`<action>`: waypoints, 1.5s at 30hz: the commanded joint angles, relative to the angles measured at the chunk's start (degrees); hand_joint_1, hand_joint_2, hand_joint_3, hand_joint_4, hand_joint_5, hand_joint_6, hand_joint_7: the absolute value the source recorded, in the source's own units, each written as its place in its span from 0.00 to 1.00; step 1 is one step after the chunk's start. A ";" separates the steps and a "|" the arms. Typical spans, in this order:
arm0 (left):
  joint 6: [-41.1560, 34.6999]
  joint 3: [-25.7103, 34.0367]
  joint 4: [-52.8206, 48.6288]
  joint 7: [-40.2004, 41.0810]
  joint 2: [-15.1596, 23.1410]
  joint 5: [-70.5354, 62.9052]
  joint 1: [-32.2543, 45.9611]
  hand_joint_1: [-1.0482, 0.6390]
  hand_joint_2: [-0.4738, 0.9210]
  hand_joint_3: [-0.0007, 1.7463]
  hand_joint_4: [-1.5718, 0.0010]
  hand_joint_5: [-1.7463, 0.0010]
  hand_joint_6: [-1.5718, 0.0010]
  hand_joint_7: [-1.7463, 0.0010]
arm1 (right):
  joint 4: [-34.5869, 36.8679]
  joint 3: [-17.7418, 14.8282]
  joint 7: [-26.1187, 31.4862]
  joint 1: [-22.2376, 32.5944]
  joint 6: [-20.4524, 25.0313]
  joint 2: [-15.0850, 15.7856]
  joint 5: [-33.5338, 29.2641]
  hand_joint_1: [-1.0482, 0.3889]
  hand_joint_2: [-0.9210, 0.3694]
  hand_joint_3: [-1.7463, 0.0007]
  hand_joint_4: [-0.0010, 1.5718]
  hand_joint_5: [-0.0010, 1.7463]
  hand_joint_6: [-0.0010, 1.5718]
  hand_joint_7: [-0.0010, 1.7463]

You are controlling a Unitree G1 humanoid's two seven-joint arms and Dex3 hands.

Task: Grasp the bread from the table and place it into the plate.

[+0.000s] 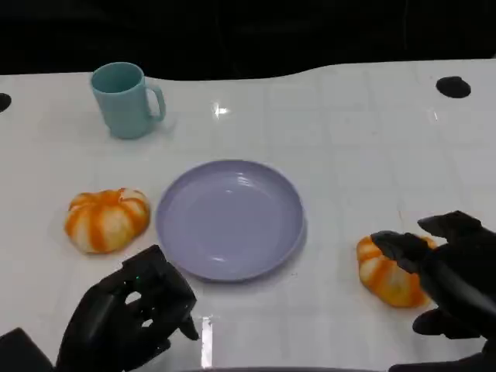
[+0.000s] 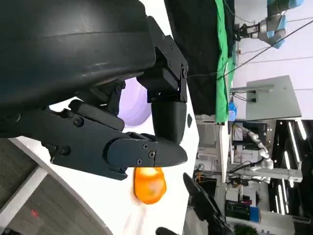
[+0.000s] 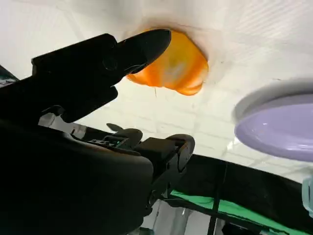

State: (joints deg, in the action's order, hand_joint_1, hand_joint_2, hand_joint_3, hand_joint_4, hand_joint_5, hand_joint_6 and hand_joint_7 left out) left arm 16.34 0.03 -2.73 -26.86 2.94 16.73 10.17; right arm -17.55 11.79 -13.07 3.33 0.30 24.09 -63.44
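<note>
My right hand sits at the bench's near right edge with its fingers spread wide above and to the right of the near bread, one fingertip lying over the roll's top and the rest to the right of it. From the right wrist view a finger crosses in front of the orange roll, but I cannot tell whether it presses on it; I judge nothing is gripped yet, and the hand is cupped this way so a squeeze would close on the roll from both sides once the hand is around it. That bread rests on the white bench, just right of the lilac plate, so the carry is short. My left hand hangs low at the near left, fingers closed, holding nothing. Beyond it lies a second bread left of the plate, and a teal mug stands farther back.
</note>
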 commanded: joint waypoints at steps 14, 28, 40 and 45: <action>-0.37 0.30 0.39 0.32 0.22 0.06 0.51 0.30 1.00 0.18 0.57 0.00 0.63 0.10 | 25.61 10.02 6.81 -13.67 1.72 0.54 -1.92 0.27 0.04 0.99 0.18 0.17 0.21 0.01; 0.41 0.04 0.26 0.35 0.02 -0.52 0.52 0.30 1.00 0.18 0.58 0.00 0.64 0.11 | 49.43 10.58 35.88 -21.98 -14.12 -1.13 10.99 0.65 0.13 0.76 0.56 0.99 0.49 0.88; 0.76 0.21 -0.09 0.52 -0.02 -0.94 0.62 0.30 1.00 0.19 0.58 0.00 0.63 0.12 | 53.37 10.38 48.14 -26.00 -18.42 -1.89 12.60 0.65 0.44 0.28 0.61 1.00 0.49 0.93; 0.90 0.22 -0.19 0.38 -0.13 -0.75 0.81 0.30 1.00 0.18 0.58 0.00 0.63 0.12 | 51.23 9.50 48.93 -26.35 -18.91 -2.85 14.47 0.64 0.42 0.32 0.61 1.00 0.47 0.98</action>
State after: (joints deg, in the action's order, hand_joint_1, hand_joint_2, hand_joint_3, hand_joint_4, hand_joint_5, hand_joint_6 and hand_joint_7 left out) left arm 16.69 -0.13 -2.72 -26.81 2.45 16.00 10.44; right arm 35.09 22.36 34.36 -22.32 -17.98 21.57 -50.92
